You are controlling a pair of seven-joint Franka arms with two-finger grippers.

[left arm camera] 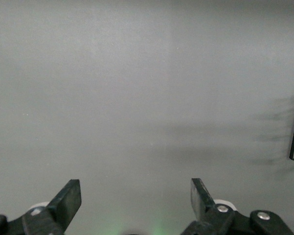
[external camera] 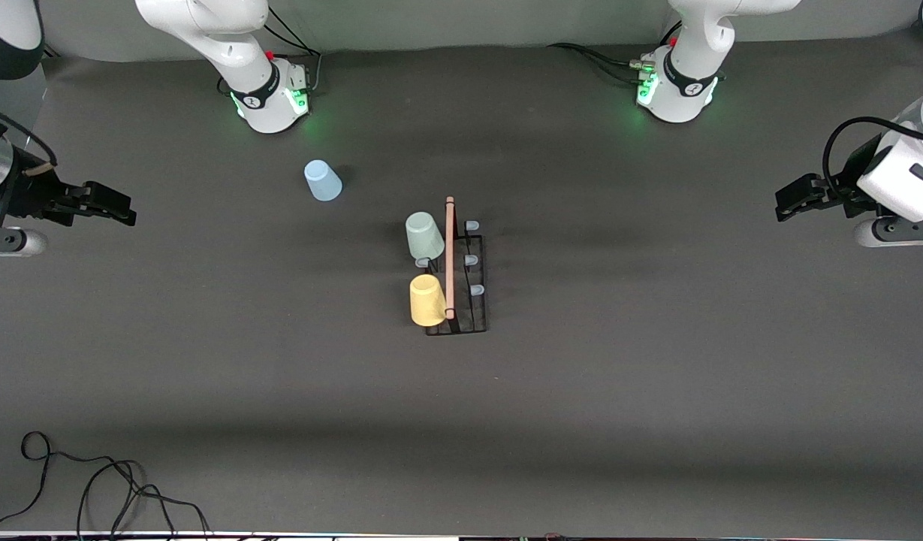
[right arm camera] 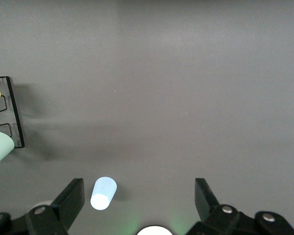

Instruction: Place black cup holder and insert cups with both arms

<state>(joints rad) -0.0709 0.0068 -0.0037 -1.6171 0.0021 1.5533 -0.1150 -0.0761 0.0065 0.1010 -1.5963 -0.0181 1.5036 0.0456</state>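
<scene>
Black cup holder (external camera: 461, 282) stands near the middle of the tabletop (external camera: 656, 376), its wooden rod handle (external camera: 450, 255) running along the top. Pale green cup (external camera: 424, 235) and yellow cup (external camera: 426, 300) sit upside down on prongs along the side toward the right arm's end; the yellow one is nearer the front camera. A blue-capped prong (external camera: 422, 262) shows between them, and three more capped prongs (external camera: 471, 260) stand bare on the side toward the left arm's end. Light blue cup (external camera: 323, 181) rests on the tabletop, apparently mouth down, near the right arm's base. Left gripper (external camera: 788, 204) waits at its end of the tabletop, jaws spread wide and empty. Right gripper (external camera: 123, 211) hangs at its own end, likewise wide and holding nothing.
</scene>
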